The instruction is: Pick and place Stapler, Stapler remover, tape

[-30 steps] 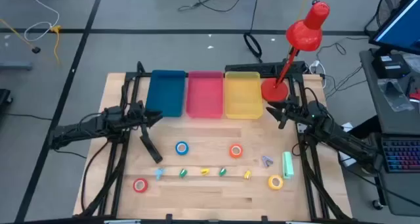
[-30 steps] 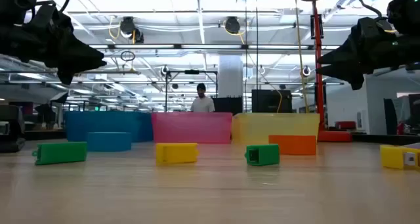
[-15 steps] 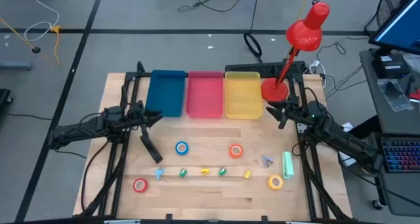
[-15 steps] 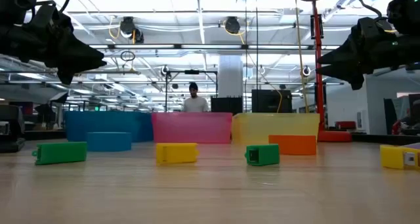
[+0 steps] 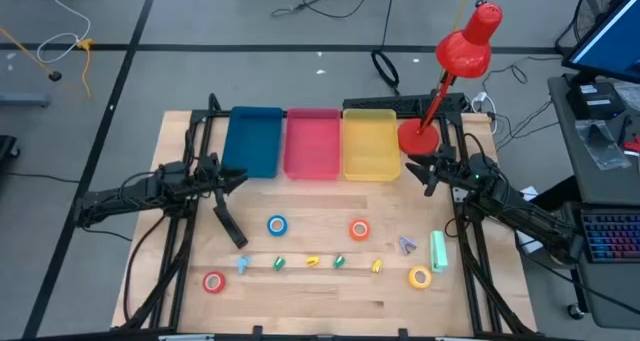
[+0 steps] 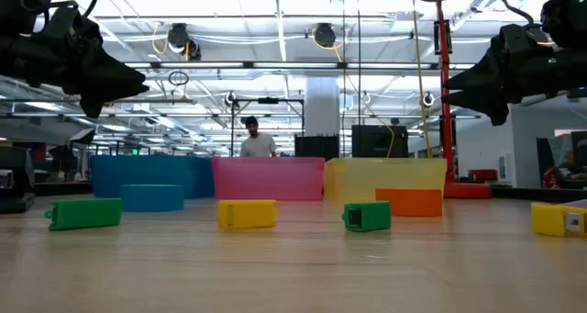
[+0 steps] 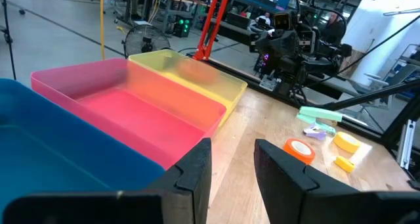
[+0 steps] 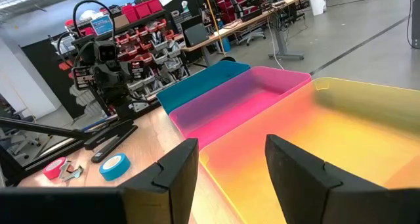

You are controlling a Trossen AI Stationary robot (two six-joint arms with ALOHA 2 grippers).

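The black stapler (image 5: 228,224) lies flat on the table in front of my left gripper (image 5: 238,178). A mint-green stapler (image 5: 438,251) and the small purple-grey staple remover (image 5: 405,245) lie near the table's right edge. The blue tape (image 5: 277,224) and orange tape (image 5: 359,230) lie flat mid-table. The red tape (image 5: 213,281) and yellow tape (image 5: 419,277) lie nearer the near edge. My left gripper (image 7: 233,165) is open, above the table beside the blue tray. My right gripper (image 8: 230,165) is open, hovering by the yellow tray (image 5: 370,146).
Blue (image 5: 253,141), pink (image 5: 312,144) and yellow trays stand side by side along the far edge. A red desk lamp (image 5: 440,81) has its base (image 5: 418,136) at the far right corner. Small green and yellow oblong bits (image 5: 312,261) lie in a row near the near edge.
Both arms have kept still. In the room behind the table a person has walked toward the left of the low view.
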